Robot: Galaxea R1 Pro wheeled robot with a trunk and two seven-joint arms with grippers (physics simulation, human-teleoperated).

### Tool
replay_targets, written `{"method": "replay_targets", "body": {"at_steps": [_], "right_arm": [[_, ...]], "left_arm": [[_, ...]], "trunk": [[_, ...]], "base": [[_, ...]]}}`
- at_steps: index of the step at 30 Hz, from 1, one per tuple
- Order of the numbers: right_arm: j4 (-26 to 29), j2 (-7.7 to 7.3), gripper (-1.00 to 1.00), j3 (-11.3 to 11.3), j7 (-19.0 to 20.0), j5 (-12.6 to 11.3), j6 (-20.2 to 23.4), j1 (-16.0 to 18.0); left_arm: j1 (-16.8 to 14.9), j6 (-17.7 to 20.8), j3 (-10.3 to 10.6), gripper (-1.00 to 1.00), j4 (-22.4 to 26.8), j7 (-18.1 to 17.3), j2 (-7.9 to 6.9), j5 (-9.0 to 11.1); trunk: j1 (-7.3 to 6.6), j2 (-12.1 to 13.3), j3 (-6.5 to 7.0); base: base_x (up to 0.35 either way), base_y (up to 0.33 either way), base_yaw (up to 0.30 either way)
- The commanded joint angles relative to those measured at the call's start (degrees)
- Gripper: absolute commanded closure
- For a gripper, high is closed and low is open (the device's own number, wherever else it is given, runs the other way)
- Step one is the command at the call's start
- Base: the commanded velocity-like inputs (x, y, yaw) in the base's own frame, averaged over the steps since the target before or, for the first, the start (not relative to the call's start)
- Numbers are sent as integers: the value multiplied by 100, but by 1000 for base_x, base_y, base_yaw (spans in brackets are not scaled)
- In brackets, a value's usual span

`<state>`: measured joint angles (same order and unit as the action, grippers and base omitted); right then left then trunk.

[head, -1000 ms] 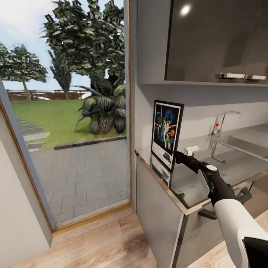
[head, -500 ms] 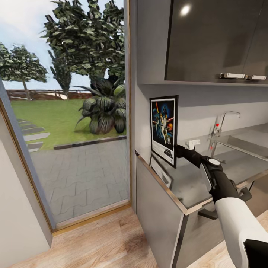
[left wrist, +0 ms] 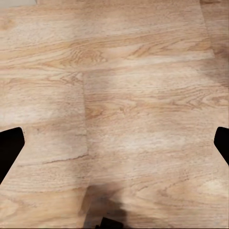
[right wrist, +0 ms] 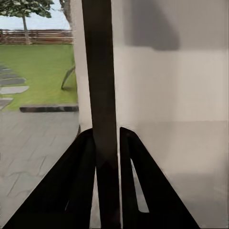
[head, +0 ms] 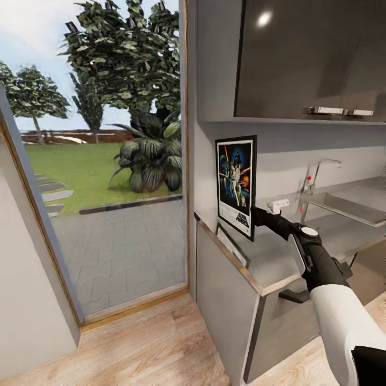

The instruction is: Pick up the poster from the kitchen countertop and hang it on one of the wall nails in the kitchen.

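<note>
The poster (head: 236,184) stands upright just above the left end of the kitchen countertop (head: 279,254), close to the pale grey side wall, its picture side towards me. My right gripper (head: 257,217) is shut on its lower right edge. In the right wrist view the poster (right wrist: 99,86) shows edge-on as a dark strip pinched between the two fingers (right wrist: 82,181), and the right gripper (right wrist: 108,143) is closed around it. My left gripper (left wrist: 114,143) hangs open over the wooden floor. No wall nail can be made out.
Dark upper cabinets (head: 311,59) hang above the counter. An inset sink (head: 348,206) and a chrome tap (head: 317,174) lie further right. A tall glass pane (head: 102,161) onto a garden stands to the left. Wooden floor (head: 145,348) runs in front of the cabinets.
The right gripper lifted the poster off the countertop and turned it more upright, nearer the side wall. The whole view has since shifted a little, so the camera moved.
</note>
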<state>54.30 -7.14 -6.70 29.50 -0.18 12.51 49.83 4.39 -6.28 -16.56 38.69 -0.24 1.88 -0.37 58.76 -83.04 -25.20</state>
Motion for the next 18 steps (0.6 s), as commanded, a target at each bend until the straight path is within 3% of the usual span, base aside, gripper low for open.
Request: {"method": "replay_targets", "body": {"at_steps": [1,18], "right_arm": [[8,2,100,-16,48,-17,49,1],[34,2,100,-16,85,-17,17,-61]], "left_arm": [[0,-9,-14,-100,7,-3,5,-5],[0,-12,-14,-100,7,-3,5,-4]], "trunk": [[-3,-4,-5],[-3,-4,-5]], "base": [[-328,0,0],[-335,0,0]]}}
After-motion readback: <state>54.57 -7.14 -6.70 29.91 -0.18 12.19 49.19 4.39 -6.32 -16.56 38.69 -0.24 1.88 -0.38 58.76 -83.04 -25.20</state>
